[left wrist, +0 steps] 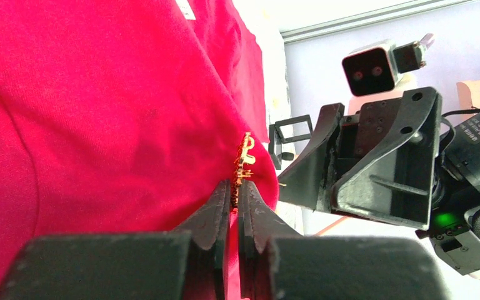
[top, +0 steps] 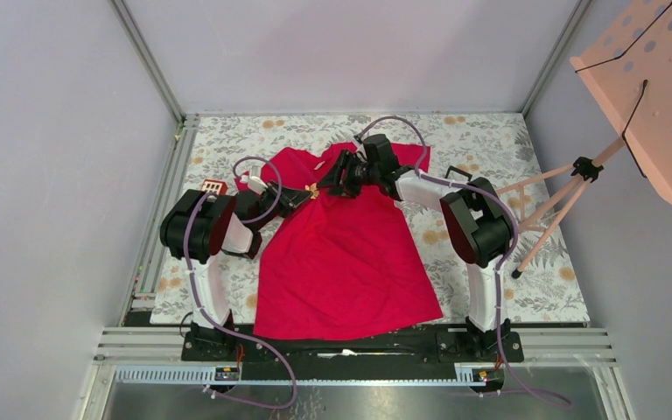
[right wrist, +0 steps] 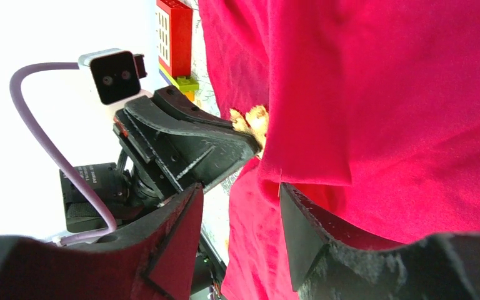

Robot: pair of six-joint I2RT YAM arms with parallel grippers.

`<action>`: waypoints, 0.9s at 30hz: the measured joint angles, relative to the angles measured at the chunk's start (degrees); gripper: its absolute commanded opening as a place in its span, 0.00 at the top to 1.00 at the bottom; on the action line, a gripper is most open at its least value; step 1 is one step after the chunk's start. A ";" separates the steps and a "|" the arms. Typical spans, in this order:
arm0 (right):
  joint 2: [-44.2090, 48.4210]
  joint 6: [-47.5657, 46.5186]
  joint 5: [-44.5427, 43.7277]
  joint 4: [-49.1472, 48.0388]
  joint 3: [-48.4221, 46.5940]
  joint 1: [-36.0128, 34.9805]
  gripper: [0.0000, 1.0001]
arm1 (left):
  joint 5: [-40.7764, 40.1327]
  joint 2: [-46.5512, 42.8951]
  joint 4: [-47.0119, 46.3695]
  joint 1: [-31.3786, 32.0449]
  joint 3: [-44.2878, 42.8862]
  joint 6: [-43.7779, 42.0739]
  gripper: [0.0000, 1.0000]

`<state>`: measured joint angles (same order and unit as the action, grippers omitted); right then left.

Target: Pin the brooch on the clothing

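Tiny rigid brooch (left wrist: 245, 161) is pinched edgewise by closed left gripper (left wrist: 233, 189); limp shirt (left wrist: 100, 112) fold straddled, apparently unclamped, by parted right gripper (right wrist: 240, 194).

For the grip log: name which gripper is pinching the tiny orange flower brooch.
The left gripper: jaws shut on the brooch. The right gripper's jaws stand apart beside the red T-shirt.

On the tablecloth (top: 538, 280) lies clothing (top: 341, 262), brooch (top: 313, 189) against it.
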<state>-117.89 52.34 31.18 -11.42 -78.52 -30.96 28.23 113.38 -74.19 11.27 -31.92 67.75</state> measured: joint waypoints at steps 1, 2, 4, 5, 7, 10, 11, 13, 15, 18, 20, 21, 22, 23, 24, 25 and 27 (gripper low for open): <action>0.00 0.00 0.00 -0.02 -0.20 0.00 0.45 | 0.13 0.02 0.04 0.02 0.00 -0.04 1.00; 0.00 0.00 0.00 -0.09 -0.48 0.00 0.45 | 0.33 0.04 0.04 0.02 0.00 -0.11 1.00; 0.00 0.02 0.02 -0.13 -0.85 0.00 0.45 | 0.55 0.04 0.04 0.02 0.00 -0.31 1.00; 0.00 0.02 0.02 -0.13 -0.96 0.00 0.45 | 0.63 0.04 0.09 0.02 0.00 -0.44 1.00; 0.00 0.02 0.02 -0.07 -1.11 0.00 0.45 | 0.83 0.04 0.13 0.02 0.00 -0.50 1.00; 0.00 0.00 0.04 -0.02 -1.40 0.00 0.45 | 1.14 0.07 0.11 0.04 0.00 -0.70 1.00; -0.02 0.00 0.07 -0.02 -1.55 0.00 0.45 | 1.22 0.07 0.11 0.04 0.00 -0.72 1.00; -0.11 0.00 0.17 -0.02 -2.01 0.00 0.45 | 1.44 0.07 0.11 0.04 0.00 -0.87 1.00; -0.17 0.00 0.46 -0.04 -2.36 0.00 0.45 | 1.68 0.07 0.11 0.04 0.00 -1.14 1.00; -0.46 0.00 1.09 -0.02 -3.08 0.00 0.45 | 2.05 0.07 0.11 0.04 0.00 -1.53 1.00; -0.52 0.00 1.33 -0.02 -3.37 0.00 0.45 | 2.45 0.07 0.04 0.09 0.00 -1.70 1.00; -0.59 0.00 1.42 -0.02 -3.52 0.00 0.45 | 2.64 0.07 -0.04 0.09 0.00 -1.73 1.00; -0.79 0.00 1.46 -0.02 -3.76 0.00 0.45 | 2.89 0.07 -0.11 0.11 0.00 -1.73 1.00; -1.01 0.00 1.46 -0.09 -3.96 0.00 0.45 | 3.02 0.07 -0.15 0.13 0.00 -1.75 1.00; -1.16 0.00 1.49 -0.09 -3.98 0.00 0.46 | 3.15 0.09 -0.15 0.13 0.00 -1.73 1.00; -1.38 0.02 1.49 -0.07 -3.98 0.00 0.46 | 3.26 0.09 -0.15 0.13 0.00 -1.73 1.00; -1.73 0.02 1.46 -0.07 -3.98 0.00 0.46 | 3.34 0.09 -0.28 0.15 0.00 -1.73 1.00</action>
<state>-119.61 52.36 32.64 -11.49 -82.50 -30.96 31.57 113.47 -74.48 11.42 -31.92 66.02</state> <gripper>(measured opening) 0.546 0.043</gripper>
